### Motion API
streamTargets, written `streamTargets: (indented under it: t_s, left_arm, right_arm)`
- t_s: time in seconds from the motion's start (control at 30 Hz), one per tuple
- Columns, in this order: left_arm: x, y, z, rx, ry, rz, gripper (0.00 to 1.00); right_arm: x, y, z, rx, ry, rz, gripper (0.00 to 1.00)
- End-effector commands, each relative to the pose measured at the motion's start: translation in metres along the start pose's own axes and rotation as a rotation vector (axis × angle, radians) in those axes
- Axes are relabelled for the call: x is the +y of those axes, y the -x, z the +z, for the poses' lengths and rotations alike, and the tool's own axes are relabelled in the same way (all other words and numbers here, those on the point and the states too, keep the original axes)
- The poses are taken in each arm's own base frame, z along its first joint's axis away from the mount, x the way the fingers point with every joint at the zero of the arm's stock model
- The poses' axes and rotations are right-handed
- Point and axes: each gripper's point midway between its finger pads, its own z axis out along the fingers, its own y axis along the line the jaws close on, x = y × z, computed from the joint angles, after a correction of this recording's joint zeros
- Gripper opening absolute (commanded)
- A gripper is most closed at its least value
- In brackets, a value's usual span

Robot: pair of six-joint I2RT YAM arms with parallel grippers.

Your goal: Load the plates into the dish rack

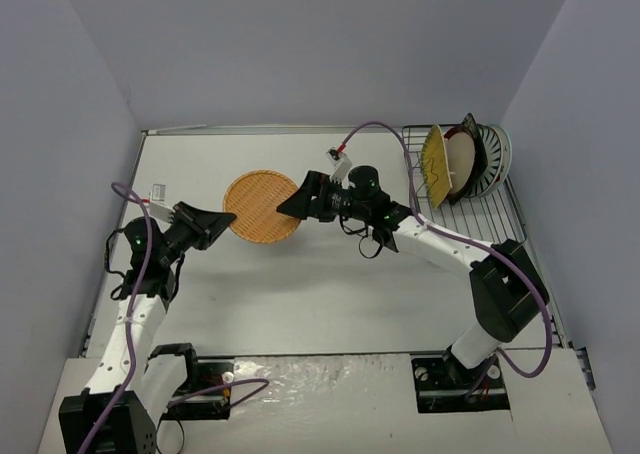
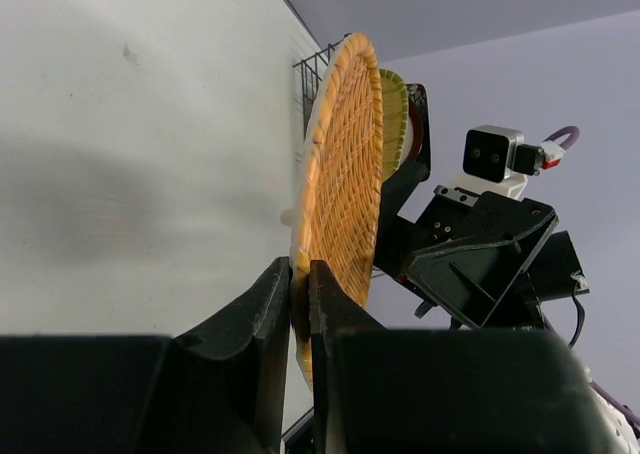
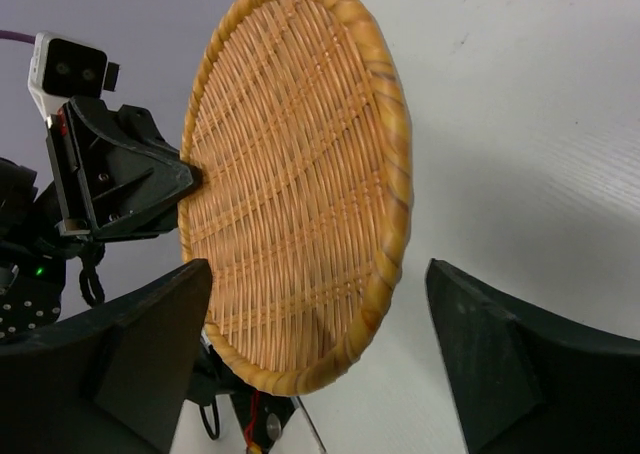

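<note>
Tabletop (image 1: 300,304) white, walls (image 1: 300,44) pale lavender, dish rack (image 1: 482,210) far right.

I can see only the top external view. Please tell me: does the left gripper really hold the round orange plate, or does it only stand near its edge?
Observer: It holds it. In the left wrist view the left gripper is shut on the rim of the orange plate, one jaw on each face.
Operator: Thank you. And is the right gripper closed on the other side?
Observer: No. In the right wrist view the right gripper is open wide, its jaws on either side of the opposite rim, not yet closed on it.
</note>
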Motion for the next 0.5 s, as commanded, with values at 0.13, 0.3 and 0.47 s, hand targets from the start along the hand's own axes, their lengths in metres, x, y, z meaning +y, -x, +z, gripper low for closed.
streamTargets:
  t_s: [0.13,0.3,0.47]
  left_arm:
    - [-0.043,-0.001,-0.007,0.007,-0.149,0.079,0.0]
    - [-0.034,-0.005,-0.007,0.03,-0.109,0.086,0.0]
    - [-0.018,-0.009,-0.008,0.055,-0.02,0.139,0.09]
  right_arm:
    - [0.046,0.026,-0.003,-0.073,0.119,-0.09,0.37]
    - [0.047,0.037,-0.018,-0.119,0.059,-0.162,0.0]
    - [0.045,0.053,-0.038,-0.176,-0.02,-0.25,0.0]
